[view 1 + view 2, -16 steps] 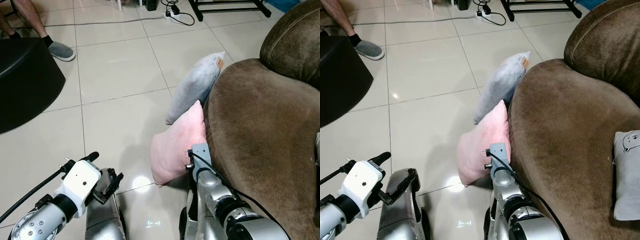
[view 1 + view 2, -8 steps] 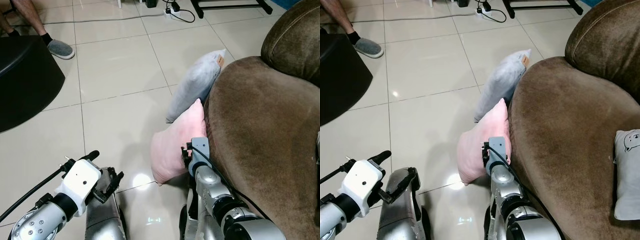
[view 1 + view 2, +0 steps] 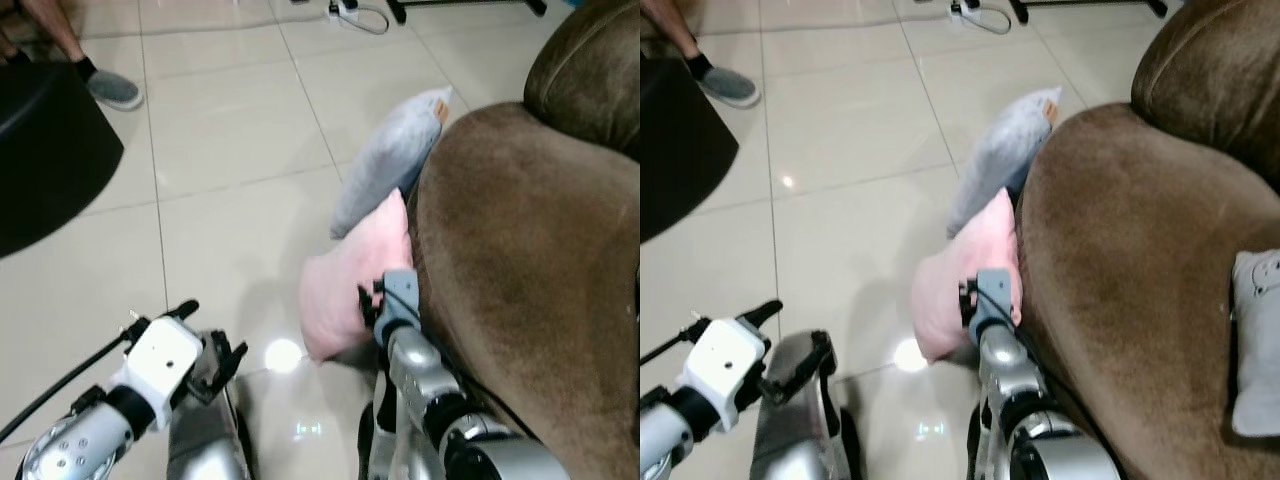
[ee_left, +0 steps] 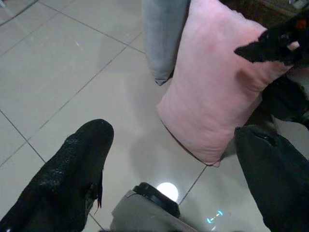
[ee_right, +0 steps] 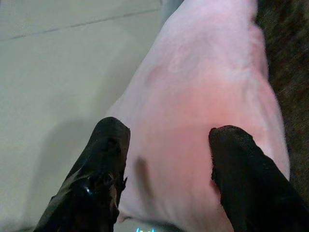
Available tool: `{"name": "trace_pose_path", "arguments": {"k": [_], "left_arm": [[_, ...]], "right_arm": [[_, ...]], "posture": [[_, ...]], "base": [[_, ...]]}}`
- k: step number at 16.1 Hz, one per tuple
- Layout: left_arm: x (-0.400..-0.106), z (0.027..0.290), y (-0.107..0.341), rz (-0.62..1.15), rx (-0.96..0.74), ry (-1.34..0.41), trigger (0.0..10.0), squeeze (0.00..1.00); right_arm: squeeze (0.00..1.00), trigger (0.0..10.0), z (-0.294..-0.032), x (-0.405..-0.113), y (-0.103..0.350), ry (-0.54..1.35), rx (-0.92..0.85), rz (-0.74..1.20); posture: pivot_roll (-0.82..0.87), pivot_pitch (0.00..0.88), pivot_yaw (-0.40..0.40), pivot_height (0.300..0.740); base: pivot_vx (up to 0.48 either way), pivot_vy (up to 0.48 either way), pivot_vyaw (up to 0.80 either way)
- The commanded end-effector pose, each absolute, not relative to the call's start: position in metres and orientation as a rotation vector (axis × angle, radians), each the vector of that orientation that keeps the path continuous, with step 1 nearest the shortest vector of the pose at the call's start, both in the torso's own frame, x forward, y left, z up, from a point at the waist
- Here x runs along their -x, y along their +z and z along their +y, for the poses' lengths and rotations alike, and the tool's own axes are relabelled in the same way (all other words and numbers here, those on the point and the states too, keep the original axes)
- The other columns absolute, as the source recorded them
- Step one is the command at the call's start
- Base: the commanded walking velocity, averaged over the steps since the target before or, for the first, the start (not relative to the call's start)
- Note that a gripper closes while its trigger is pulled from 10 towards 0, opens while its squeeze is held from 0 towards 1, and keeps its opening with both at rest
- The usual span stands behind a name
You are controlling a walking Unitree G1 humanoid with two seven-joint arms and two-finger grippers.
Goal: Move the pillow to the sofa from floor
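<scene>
A pink pillow [image 3: 345, 285] stands on the tiled floor, leaning against the side of the brown sofa [image 3: 520, 250]. Behind it a grey pillow [image 3: 390, 160] leans on the same sofa arm. My right gripper [image 5: 169, 140] is open and right up against the pink pillow's near face, with one black finger [image 5: 104, 159] on either side of its bulge. Seen from the left wrist, its fingertips [image 4: 275, 43] reach the pillow's right side. My left gripper [image 3: 210, 335] hangs low at the left above the floor, open and holding nothing.
A black round object [image 3: 40, 150] fills the far left, with a person's foot in a grey shoe [image 3: 110, 88] beside it. A power strip and cable [image 3: 350, 10] lie at the back. A light grey cushion [image 3: 1255, 340] rests on the sofa seat.
My right gripper has moved forward onto the pink pillow's face. The view has shifted slightly and blurred. The left arm has stayed where it was.
</scene>
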State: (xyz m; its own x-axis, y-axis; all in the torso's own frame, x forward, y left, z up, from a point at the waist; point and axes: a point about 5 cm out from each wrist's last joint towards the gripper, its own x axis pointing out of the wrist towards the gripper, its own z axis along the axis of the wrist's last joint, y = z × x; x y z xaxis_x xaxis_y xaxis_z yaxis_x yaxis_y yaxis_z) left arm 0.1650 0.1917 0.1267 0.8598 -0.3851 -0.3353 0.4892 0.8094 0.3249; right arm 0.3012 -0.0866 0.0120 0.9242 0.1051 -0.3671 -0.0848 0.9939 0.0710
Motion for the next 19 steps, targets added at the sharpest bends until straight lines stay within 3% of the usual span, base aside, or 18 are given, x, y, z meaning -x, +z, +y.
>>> {"name": "trace_pose_path", "arguments": {"k": [1, 4, 6, 7, 8, 12, 13, 15, 19], "left_arm": [[-0.161, 0.192, 0.124, 0.278, -0.425, -0.481, 10.0, 0.87], [-0.161, 0.192, 0.124, 0.278, -0.429, -0.478, 10.0, 0.86], [-0.160, 0.192, 0.123, 0.280, -0.431, -0.477, 10.0, 0.86], [-0.160, 0.192, 0.123, 0.279, -0.432, -0.476, 10.0, 0.87], [-0.160, 0.192, 0.123, 0.279, -0.432, -0.476, 10.0, 0.87], [-0.160, 0.192, 0.121, 0.283, -0.429, -0.483, 10.0, 0.87], [-0.158, 0.192, 0.120, 0.296, -0.421, -0.492, 10.0, 0.87], [-0.154, 0.192, 0.116, 0.322, -0.420, -0.516, 10.0, 0.87], [-0.155, 0.192, 0.116, 0.315, -0.423, -0.509, 10.0, 0.86]], "right_arm": [[1.00, 10.0, -0.088, -0.299, 0.010, 0.085, -0.056, 0.376], [1.00, 10.0, -0.097, -0.304, 0.017, 0.023, -0.027, 0.314], [1.00, 10.0, -0.104, -0.303, 0.011, -0.029, 0.138, 0.371], [0.11, 10.0, -0.111, -0.301, 0.006, -0.072, 0.214, 0.426], [0.00, 10.0, -0.113, -0.299, 0.002, -0.079, 0.226, 0.461], [0.00, 10.0, -0.101, -0.292, -0.005, 0.004, 0.151, 0.517], [0.00, 3.8, -0.099, -0.292, -0.006, 0.009, 0.132, 0.530], [0.00, 0.0, -0.097, -0.292, -0.006, 0.021, 0.130, 0.537], [0.00, 0.0, -0.098, -0.295, -0.004, 0.023, 0.123, 0.530]], "posture": [[0.11, 0.248, -0.051, 0.476], [0.12, 0.248, -0.053, 0.476], [0.12, 0.248, -0.055, 0.476], [0.12, 0.246, -0.055, 0.476], [0.12, 0.246, -0.055, 0.476], [0.12, 0.237, -0.059, 0.476], [0.12, 0.234, -0.060, 0.476], [0.12, 0.229, -0.063, 0.476], [0.12, 0.220, -0.067, 0.476]], "base": [[0.000, 0.000, 0.00], [0.000, 0.000, 0.00], [0.000, 0.000, 0.00], [0.000, 0.000, 0.00], [0.000, 0.000, 0.00], [0.000, 0.000, 0.00], [0.000, 0.000, 0.00], [0.000, 0.000, 0.00], [0.000, 0.000, 0.00]]}}
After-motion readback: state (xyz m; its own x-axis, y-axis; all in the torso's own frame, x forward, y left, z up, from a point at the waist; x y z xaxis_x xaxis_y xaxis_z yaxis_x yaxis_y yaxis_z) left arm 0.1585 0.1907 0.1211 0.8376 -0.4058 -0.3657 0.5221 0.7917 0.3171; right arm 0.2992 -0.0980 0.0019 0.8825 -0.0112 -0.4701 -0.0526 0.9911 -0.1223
